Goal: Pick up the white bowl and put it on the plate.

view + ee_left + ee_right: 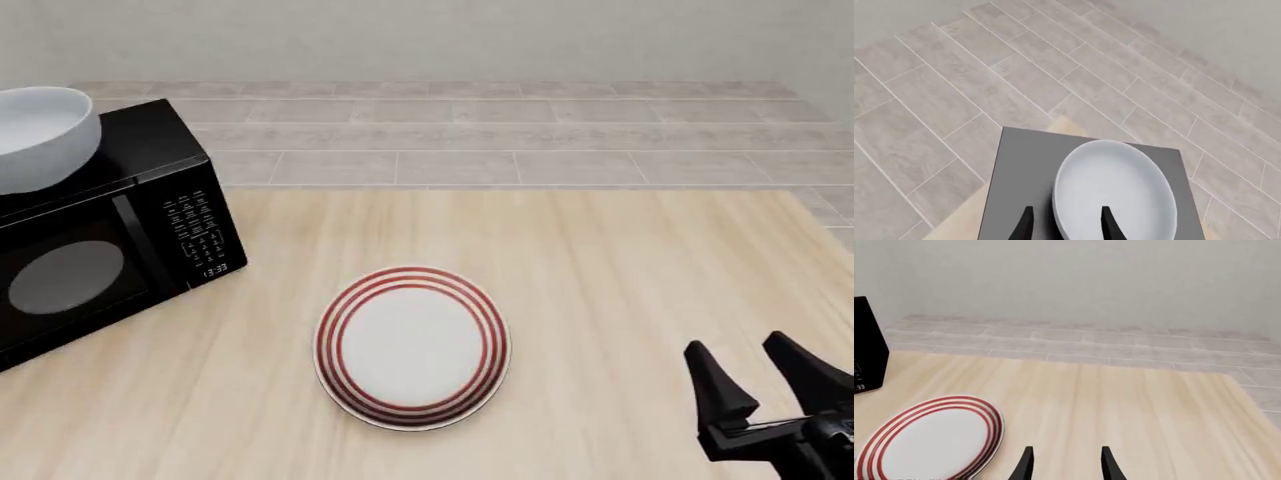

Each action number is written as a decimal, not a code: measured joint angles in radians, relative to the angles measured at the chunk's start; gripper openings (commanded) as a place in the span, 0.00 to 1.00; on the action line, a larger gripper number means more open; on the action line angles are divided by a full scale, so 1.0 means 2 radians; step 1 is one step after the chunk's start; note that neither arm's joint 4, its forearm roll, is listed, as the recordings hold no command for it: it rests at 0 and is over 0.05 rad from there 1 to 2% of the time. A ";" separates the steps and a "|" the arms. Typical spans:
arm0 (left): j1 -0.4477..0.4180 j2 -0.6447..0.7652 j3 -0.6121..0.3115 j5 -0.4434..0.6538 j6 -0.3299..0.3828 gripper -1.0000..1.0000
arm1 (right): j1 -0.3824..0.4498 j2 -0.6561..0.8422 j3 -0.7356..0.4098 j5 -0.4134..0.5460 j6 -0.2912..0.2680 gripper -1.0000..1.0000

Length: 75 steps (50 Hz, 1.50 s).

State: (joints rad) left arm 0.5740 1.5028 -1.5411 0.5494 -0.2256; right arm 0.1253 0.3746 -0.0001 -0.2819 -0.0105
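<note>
The white bowl (40, 135) sits on top of the black microwave (120, 240) at the far left. In the left wrist view the bowl (1117, 187) lies just ahead. My left gripper (1067, 227) is open, one finger outside the bowl's near rim and one over its inside. The left gripper is outside the front view. The plate (411, 345), white with red rings, lies flat in the middle of the table and also shows in the right wrist view (931, 442). My right gripper (737, 348) is open and empty at the near right, right of the plate (1067, 465).
The microwave's grey top (1027, 170) carries the bowl. The wooden table (627, 270) stretches between plate and right edge. Tiled floor (534, 130) lies beyond the table's far edge.
</note>
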 measured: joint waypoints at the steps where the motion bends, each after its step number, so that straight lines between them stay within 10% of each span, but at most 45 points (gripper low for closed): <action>1: 0.000 0.001 0.001 -0.001 0.001 1.00 | 0.000 0.001 0.000 -0.001 0.000 1.00; 75: 0.005 0.093 0.024 -0.062 0.048 1.00 | 0.021 -0.080 0.000 0.072 0.001 1.00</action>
State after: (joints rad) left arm 0.5849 1.6881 -1.4934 0.4264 -0.1295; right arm 0.1680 0.2153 -0.0001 -0.1371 -0.0091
